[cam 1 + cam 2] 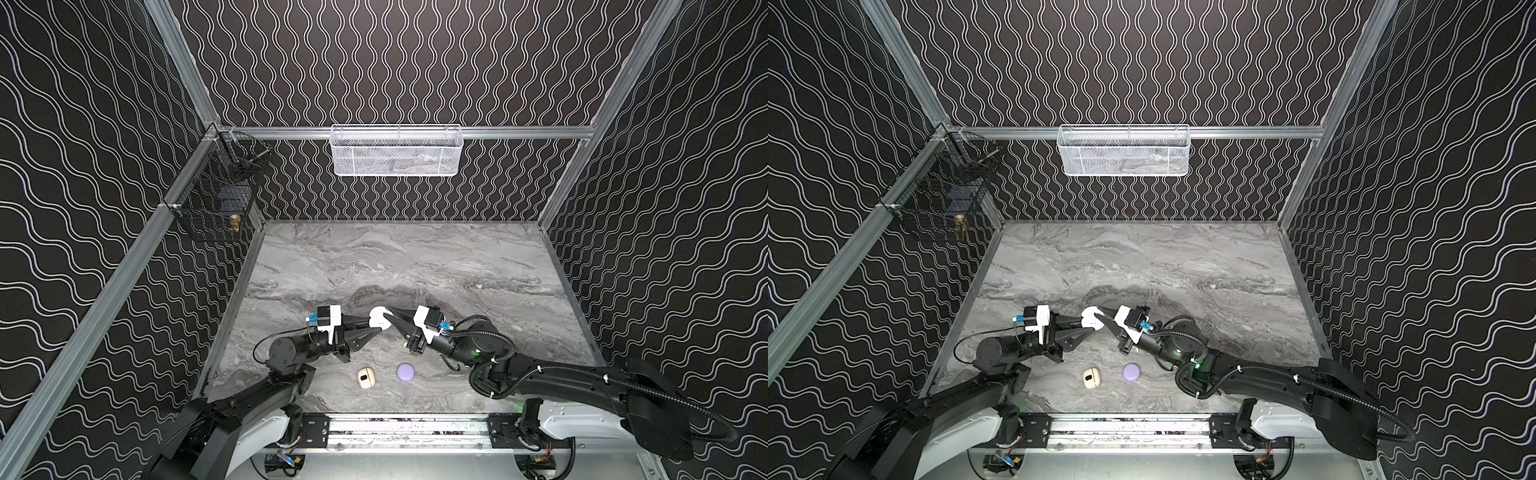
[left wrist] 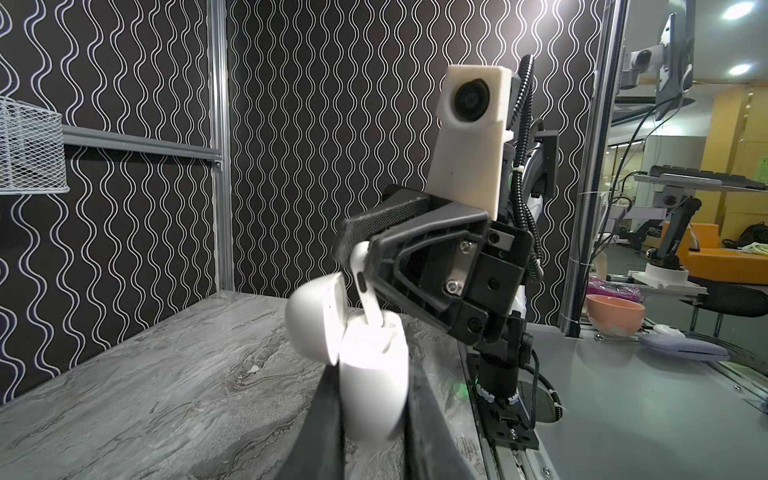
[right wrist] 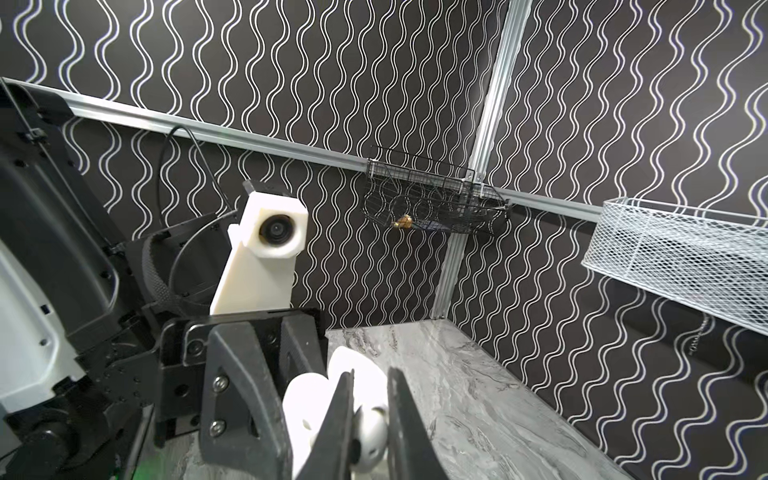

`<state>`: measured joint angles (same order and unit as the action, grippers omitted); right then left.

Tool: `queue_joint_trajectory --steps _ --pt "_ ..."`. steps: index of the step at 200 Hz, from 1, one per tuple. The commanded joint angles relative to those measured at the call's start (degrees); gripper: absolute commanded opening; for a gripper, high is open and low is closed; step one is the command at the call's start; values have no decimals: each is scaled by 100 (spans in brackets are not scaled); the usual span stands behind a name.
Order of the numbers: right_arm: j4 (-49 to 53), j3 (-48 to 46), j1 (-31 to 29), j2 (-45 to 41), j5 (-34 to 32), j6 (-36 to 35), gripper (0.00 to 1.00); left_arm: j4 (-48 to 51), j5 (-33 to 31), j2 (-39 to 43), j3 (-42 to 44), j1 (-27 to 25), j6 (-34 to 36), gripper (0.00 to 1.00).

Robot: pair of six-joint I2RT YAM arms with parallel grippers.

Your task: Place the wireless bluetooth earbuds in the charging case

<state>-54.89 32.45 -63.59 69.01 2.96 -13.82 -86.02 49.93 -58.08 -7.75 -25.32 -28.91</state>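
Note:
A white charging case (image 2: 374,374) hangs above the table with its lid (image 2: 311,320) swung open. My left gripper (image 2: 374,390) is shut on the case body, one finger on each side. In both top views the case (image 1: 379,319) (image 1: 1092,318) shows at mid-table between the two grippers. My right gripper (image 3: 370,399) is shut on the head of a white earbud (image 3: 372,428). In the left wrist view the earbud (image 2: 363,282) stands above the case, its stem tip down in the case mouth. The right gripper (image 1: 390,316) comes in from the right.
A closed cream case (image 1: 365,377) and a closed lilac case (image 1: 405,372) lie on the marble table near its front edge. A white mesh basket (image 1: 395,151) hangs on the back wall. A black wire basket (image 1: 216,199) hangs at the left corner.

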Motion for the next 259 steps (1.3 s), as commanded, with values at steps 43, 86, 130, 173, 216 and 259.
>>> queue_joint_trajectory --steps 43,86,130,173,216,259 --pt "-491 -11 -12 153 298 545 0 -258 -293 131 63 1 157 0" --pt "-654 73 -20 365 378 728 0 -258 -364 179 124 2 247 0" --pt "-629 78 -47 372 441 770 0 -257 -423 232 160 8 276 0" --pt "-845 -100 -143 394 266 758 0 -258 -430 280 186 4 289 0" --pt "-1128 -335 -358 438 -53 610 0 -258 -456 307 203 1 298 0" --pt "-1197 -408 -487 546 -225 523 0 -258 -449 375 225 1 337 0"
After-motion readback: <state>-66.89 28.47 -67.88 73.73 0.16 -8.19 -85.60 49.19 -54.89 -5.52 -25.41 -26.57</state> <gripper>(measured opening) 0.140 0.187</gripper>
